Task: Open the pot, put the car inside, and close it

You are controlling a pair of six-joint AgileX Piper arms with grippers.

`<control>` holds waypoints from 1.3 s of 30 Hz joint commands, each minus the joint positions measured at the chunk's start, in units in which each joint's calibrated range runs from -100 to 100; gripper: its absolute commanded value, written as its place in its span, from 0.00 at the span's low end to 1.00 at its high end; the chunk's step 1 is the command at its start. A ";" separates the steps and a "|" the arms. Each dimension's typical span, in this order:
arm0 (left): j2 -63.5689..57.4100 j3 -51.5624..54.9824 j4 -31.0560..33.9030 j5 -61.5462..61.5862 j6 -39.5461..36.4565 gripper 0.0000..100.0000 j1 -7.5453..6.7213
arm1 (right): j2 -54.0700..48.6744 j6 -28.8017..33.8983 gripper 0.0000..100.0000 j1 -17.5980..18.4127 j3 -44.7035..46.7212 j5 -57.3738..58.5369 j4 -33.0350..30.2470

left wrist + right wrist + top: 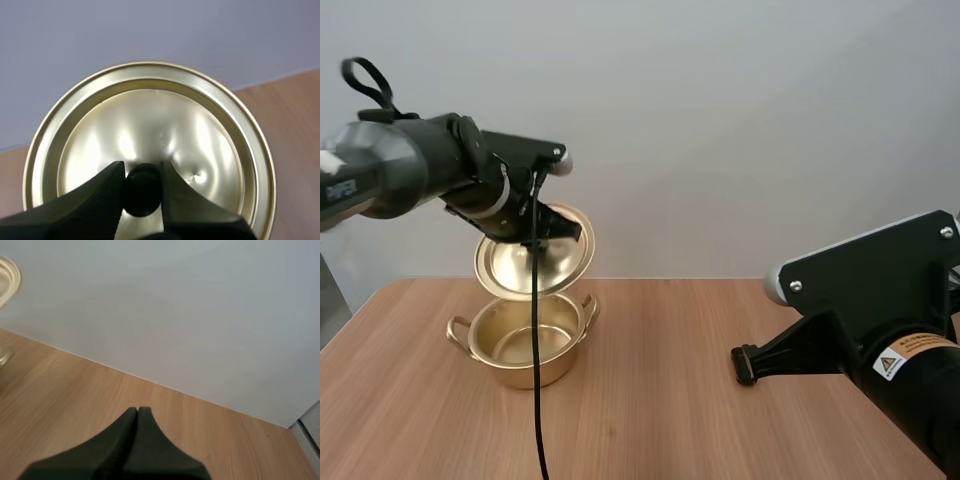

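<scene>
A gold pot (525,342) with two side handles stands uncovered on the left part of the wooden table (660,420); its inside shows bare metal. Just above it hangs the gold lid (533,264), tilted with its top side toward the high camera. My left gripper (558,226) holds it from the front. In the left wrist view the left gripper (142,172) is shut on the lid's black knob (142,192), the lid (150,125) spread out beyond it. My right gripper (745,365) hovers high over the table right of the pot, shut on nothing, its fingers one wedge (137,412).
Bare wood lies between the pot and my right gripper and along the front of the table. A plain wall stands behind the table's far edge. The lid's rim (7,277) shows far off in the right wrist view.
</scene>
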 commanded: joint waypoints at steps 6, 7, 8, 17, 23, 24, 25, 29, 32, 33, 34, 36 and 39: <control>-29.54 -0.22 -11.33 -1.73 1.10 0.00 0.05 | 10.82 -0.36 0.00 -1.79 0.68 -5.78 5.80; -31.68 -0.22 -10.59 -1.39 1.10 0.00 0.05 | 12.89 -1.06 0.00 -1.79 0.68 -6.43 5.94; -33.99 -0.22 -9.94 -1.20 1.10 0.00 0.22 | 14.91 -1.69 0.00 -1.79 0.68 -6.92 5.94; -46.48 -2.04 -8.00 -3.65 -1.25 0.00 0.49 | 33.35 -3.99 0.00 -1.79 -4.06 -12.88 8.28; -47.08 -5.13 -6.77 -3.80 -1.25 0.00 0.49 | 46.60 -4.41 0.00 -1.79 -9.96 -11.87 10.58; -47.08 -5.71 -6.77 -4.03 -1.34 0.00 0.49 | 48.16 -5.03 0.00 -1.79 -10.66 -11.41 10.37; -47.08 -6.32 -6.77 -4.21 -1.61 0.00 0.49 | 50.14 -6.13 0.00 -1.79 -11.16 -11.02 10.37; -47.08 -8.95 -6.77 -5.13 -1.96 0.00 0.49 | 57.29 -8.09 0.00 -1.79 -11.66 -10.32 10.37; -47.08 -10.68 -6.77 -5.13 -1.96 0.00 0.49 | 61.98 -9.00 0.00 -1.79 -11.66 -9.74 10.37; -47.08 -11.08 -6.77 -5.33 -1.96 0.00 0.49 | 63.47 -9.28 0.00 -1.79 -11.66 -9.58 10.37; -47.08 -11.32 -6.77 -5.49 -1.96 0.00 0.49 | 64.74 -9.49 0.00 -1.79 -11.66 -9.58 10.29; -47.08 -11.56 -6.77 -5.68 -1.96 0.00 0.49 | 66.50 -10.23 0.01 -1.79 -11.66 -9.91 10.29; -47.08 -11.56 -6.48 -5.71 -1.96 0.00 0.49 | 67.22 -10.23 0.40 -1.79 -11.66 -11.79 10.29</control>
